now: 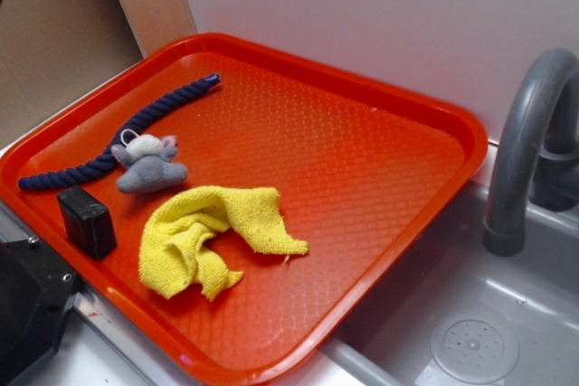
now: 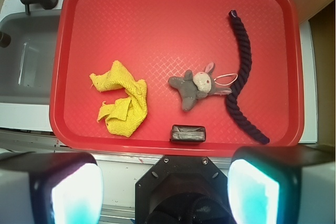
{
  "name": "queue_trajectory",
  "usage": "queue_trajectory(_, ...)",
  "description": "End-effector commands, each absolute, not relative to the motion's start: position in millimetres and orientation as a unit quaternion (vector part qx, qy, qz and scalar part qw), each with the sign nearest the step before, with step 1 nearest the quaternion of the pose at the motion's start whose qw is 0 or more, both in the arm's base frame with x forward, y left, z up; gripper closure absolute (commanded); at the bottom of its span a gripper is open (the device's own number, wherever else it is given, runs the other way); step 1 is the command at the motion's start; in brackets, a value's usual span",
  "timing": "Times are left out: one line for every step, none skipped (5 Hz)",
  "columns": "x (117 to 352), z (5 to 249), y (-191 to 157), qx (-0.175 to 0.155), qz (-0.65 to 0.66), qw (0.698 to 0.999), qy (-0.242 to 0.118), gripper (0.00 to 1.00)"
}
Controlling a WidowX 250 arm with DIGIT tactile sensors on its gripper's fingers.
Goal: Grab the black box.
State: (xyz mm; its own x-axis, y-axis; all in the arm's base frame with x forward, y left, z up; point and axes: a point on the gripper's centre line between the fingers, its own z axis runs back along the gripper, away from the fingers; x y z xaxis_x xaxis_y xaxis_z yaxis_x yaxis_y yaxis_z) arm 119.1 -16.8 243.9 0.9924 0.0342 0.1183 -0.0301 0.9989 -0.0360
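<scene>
The black box (image 1: 87, 221) stands on the red tray (image 1: 362, 160) at its near left edge, next to a grey plush toy (image 1: 147, 165). In the wrist view the black box (image 2: 187, 134) lies near the tray's (image 2: 157, 35) lower rim, just below the plush toy (image 2: 195, 85). My gripper (image 2: 165, 192) is open and empty, high above the scene and apart from the box. Its pale fingers (image 2: 68, 192) sit wide apart at the bottom corners. The gripper does not show in the exterior view.
A yellow cloth (image 1: 208, 237) lies crumpled mid-tray, right of the box. A dark blue rope (image 1: 127, 133) curves behind the plush toy. A large black bulky part with screws (image 1: 27, 305) sits beside the tray's near left rim. A grey faucet (image 1: 529, 142) and sink (image 1: 470, 314) are right of the tray.
</scene>
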Motion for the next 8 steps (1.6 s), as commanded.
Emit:
queue_trajectory(119, 244, -17, -0.017, 0.016, 0.998, -0.060, 0.00)
queue_trajectory(126, 200, 7, 0.014, 0.138, 0.990, -0.019, 0.00)
queue_trajectory(163, 171, 30, 0.028, 0.260, 0.965, 0.010, 0.00)
queue_trajectory(172, 132, 39, 0.014, 0.378, 0.925, 0.038, 0.00)
queue_trajectory(171, 101, 36, 0.043, 0.488, 0.868, 0.085, 0.00)
queue_trajectory(164, 93, 21, 0.055, 0.589, 0.795, 0.130, 0.00)
queue_trajectory(160, 91, 13, 0.057, 0.618, 0.771, 0.142, 0.00)
queue_trajectory(147, 96, 9, 0.060, 0.611, 0.777, 0.142, 0.00)
